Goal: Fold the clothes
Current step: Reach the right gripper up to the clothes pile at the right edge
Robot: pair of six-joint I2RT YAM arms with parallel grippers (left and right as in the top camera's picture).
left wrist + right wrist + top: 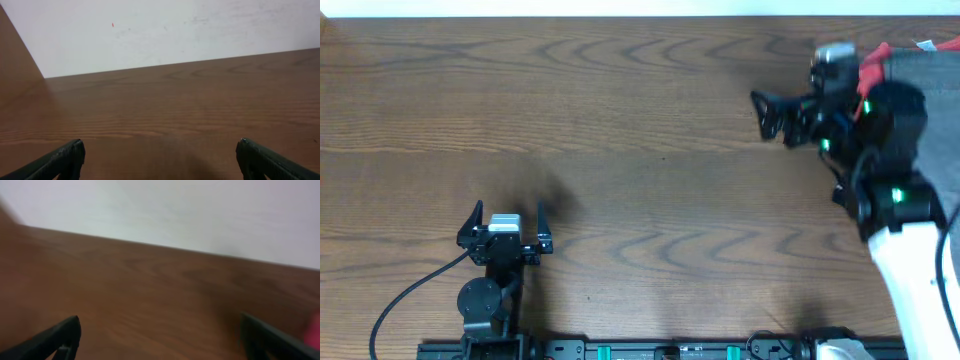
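Opening step, by my reading: nothing is lying spread for folding. Clothes (935,65) are sitting heaped at the desk's (640,130) far right corner. My right hand (762,118) is hovering beside them, jaws wide and empty, while my left hand (509,212) is idling open, well apart. Next move is calling for pinching one garment.

It looked like a robot lab or test room. A wide wooden table (620,120) was set against a plain white wall (175,30). A left arm (490,290) and a right arm (905,240) were fixed by a black rail (650,350) at the table's near edge.
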